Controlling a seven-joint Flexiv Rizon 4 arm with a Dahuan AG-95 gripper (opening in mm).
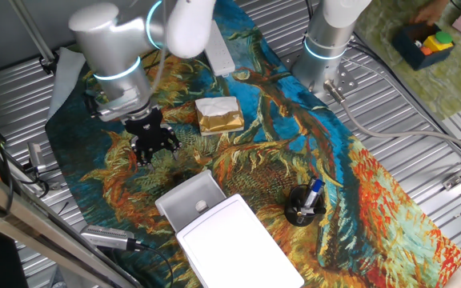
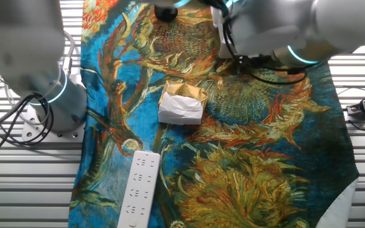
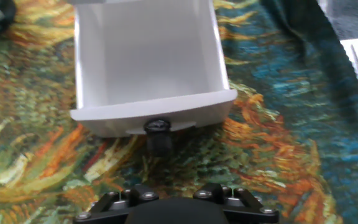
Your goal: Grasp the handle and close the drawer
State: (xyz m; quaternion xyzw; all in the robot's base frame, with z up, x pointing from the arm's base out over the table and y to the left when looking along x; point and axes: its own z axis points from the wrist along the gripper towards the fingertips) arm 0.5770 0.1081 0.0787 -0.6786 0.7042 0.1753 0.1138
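The drawer (image 3: pixel 148 56) is a shallow white tray, pulled open and empty, filling the top of the hand view. Its handle (image 3: pixel 157 127), a small round knob, sticks out of the middle of the front wall and looks dark in shadow. In one fixed view the drawer (image 1: pixel 189 200) projects up-left from its white box (image 1: pixel 242 240). My black gripper (image 1: pixel 154 149) hangs just above the cloth, a short way up-left of the drawer front, its fingers spread and holding nothing. The hand view shows only the gripper's base (image 3: pixel 178 208), in line with the knob. The fingertips are hidden.
A white-and-gold block (image 1: pixel 218 114) sits behind the gripper and also shows in the other fixed view (image 2: pixel 182 101). Also here are a white power strip (image 2: pixel 138 187), a black pen cup (image 1: pixel 304 206), a second arm's base (image 1: pixel 326 40) and a grey tool (image 1: pixel 106 236) at the cloth's edge.
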